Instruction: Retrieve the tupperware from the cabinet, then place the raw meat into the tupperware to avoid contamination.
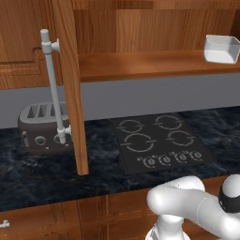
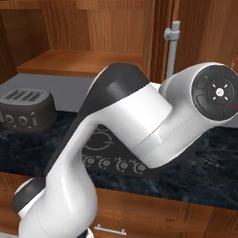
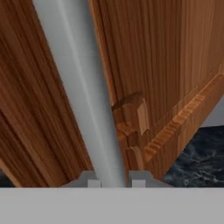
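Tupperware, a small white square plastic tub (image 1: 221, 48) with rounded corners and flared walls, sits on the wooden shelf (image 1: 154, 64) of the open reddish-brown wall cabinet (image 1: 69, 84), far right of its swung-out left door. The gripper (image 3: 113, 178) is clamped on a long grey metal bar handle (image 3: 78, 92). Best practice, likely: pull along the door's arc, keeping fingers square to the bar.

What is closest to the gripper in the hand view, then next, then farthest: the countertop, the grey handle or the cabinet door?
1. the grey bar handle, clamped in the gripper.
2. the cabinet door, just behind the handle.
3. the dark countertop, beyond the door at the lower right.
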